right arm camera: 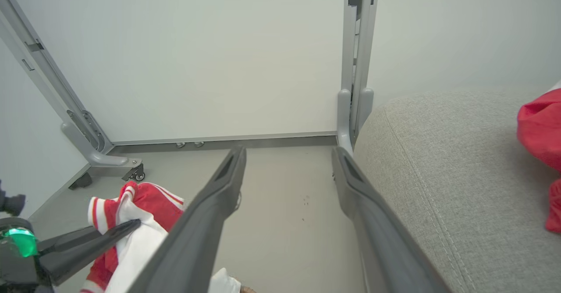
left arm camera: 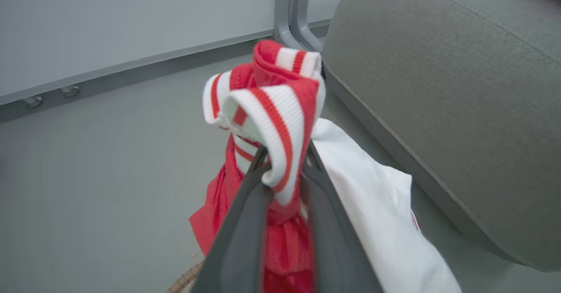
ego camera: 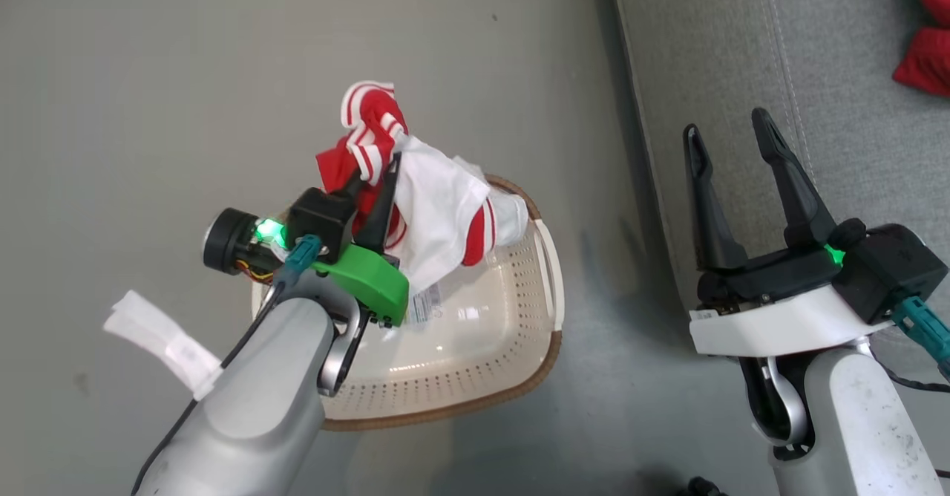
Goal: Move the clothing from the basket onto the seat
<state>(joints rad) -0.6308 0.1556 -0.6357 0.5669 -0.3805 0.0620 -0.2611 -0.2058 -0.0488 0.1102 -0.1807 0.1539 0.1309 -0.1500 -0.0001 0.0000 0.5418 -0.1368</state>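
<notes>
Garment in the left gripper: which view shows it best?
Left wrist view: the garment close up, striped hem pinched in the left gripper. Head view shows it hanging over the basket; right wrist view, sideways.

Head view looks steeply down; both wrist views face the wall (right arm camera: 219, 65), sharing the seat (right arm camera: 438, 174).

The garment (ego camera: 438, 206) is soft cloth, ribbed knit at the striped trim, smoother on the white panel. The basket (ego camera: 460, 384) looks like glossy plastic with a woven-look brown rim. The seat (ego camera: 712, 58) is coarse matt fabric, the floor (ego camera: 185, 73) smooth and matt.
</notes>
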